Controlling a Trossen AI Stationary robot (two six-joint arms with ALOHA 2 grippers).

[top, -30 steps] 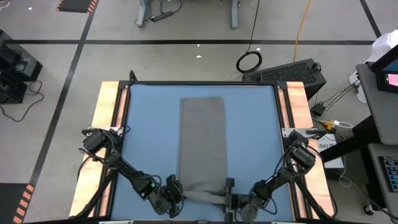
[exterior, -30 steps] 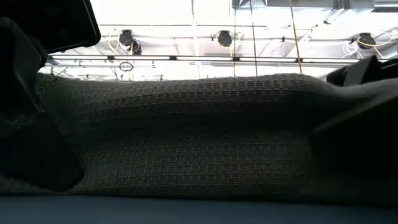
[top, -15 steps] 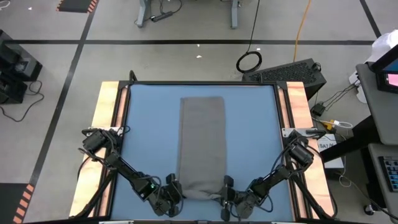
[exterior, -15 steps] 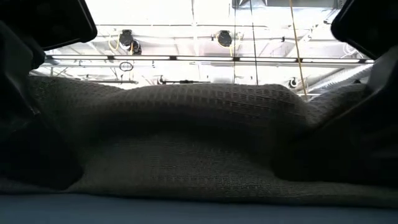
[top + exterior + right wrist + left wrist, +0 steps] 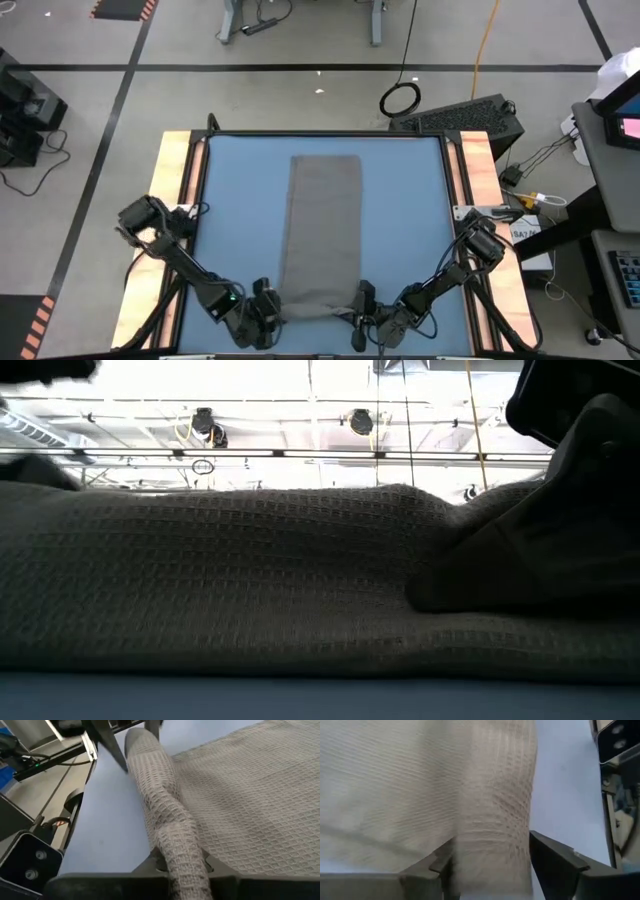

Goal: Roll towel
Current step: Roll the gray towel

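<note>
Plain grey, waffle-textured towel (image 5: 322, 232) on a light blue tabletop (image 5: 236, 215) edged in pale wood, flanked by black left end effector (image 5: 263, 310) and right end effector (image 5: 362, 316).

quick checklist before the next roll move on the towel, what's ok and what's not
1. Right pincer clamped on the rolled near edge of the towel: ok.
2. Left pincer gripping its end of the roll: not ok, fingers stand open around the fabric.
3. First turn formed along the near edge: ok.
4. Rest of the towel lying flat on the blue tabletop: ok.
5. Roll even from end to end: cannot tell.
</note>
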